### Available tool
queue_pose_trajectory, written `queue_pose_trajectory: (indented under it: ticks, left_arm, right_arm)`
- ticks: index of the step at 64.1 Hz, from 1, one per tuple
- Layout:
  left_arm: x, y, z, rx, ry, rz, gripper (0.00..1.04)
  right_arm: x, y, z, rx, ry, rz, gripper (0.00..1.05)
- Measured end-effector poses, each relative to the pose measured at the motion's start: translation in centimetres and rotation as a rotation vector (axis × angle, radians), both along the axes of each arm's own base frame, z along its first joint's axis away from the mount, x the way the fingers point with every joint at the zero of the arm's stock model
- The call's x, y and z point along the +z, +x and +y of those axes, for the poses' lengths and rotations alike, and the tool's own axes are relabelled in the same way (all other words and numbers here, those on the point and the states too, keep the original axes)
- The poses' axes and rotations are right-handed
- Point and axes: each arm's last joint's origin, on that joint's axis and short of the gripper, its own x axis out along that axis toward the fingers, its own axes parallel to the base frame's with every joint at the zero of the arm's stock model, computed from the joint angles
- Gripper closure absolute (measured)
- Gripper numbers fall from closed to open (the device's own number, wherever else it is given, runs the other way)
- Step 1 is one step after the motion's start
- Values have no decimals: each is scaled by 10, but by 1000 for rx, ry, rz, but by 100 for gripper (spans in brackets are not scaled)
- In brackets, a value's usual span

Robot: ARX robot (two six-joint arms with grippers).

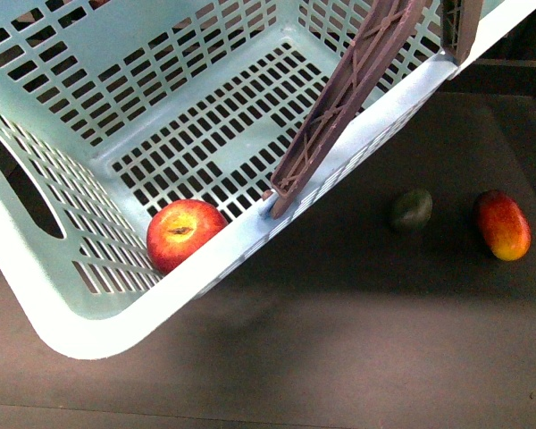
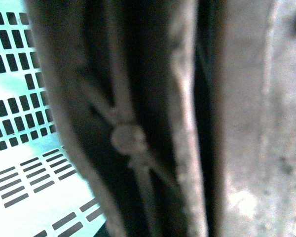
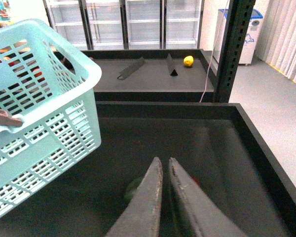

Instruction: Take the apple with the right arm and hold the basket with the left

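One basket (image 1: 54, 295) with two brown handles (image 1: 339, 107). One apple (image 1: 183, 234), one green fruit (image 1: 412, 210) and one red-and-yellow fruit (image 1: 504, 224) make three fruits, plus one distant yellow object (image 3: 188, 60).

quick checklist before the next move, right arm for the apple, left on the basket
1. Apple location: ok, it lies on the basket floor against the near wall.
2. Basket attitude: not ok, tilted, one corner low over the table.
3. Left end effector's grip: cannot tell, its wrist view is a blurred close-up of the brown handle.
4. Right end effector empty: ok, fingers nearly together, nothing between.
5. Other fruit kept out: ok, green fruit and mango-like fruit lie on the table outside the basket.
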Motion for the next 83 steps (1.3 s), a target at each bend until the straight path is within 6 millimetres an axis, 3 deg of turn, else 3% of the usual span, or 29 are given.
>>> queue_pose_trajectory:
  ticks: [24,32,36,42,48,58,68,83]
  left_arm:
    - [0,0,0,5,4,-2,91]
    - [-2,6,4,129,285,-42,91]
    - [-4,16,11,169,393,-81,91]
    - [-4,37,39,286,465,-92,91]
    - [-10,53,68,401,443,-54,91]
    - [-41,77,112,591,323,99,91]
    - [-74,90,133,710,217,222,91]
    - [-102,104,151,821,38,333,91]
  right_arm:
    - [0,0,0,0,0,-1,28]
    - [0,0,0,2,0,-1,8]
    - [0,0,0,2,0,-1,9]
    - [0,0,0,-1,0,-1,9]
    - [0,0,0,-1,0,-1,9]
    - [0,0,0,3,0,-1,9]
    - [0,0,0,2,0,-1,9]
    - [0,0,0,2,0,-1,9]
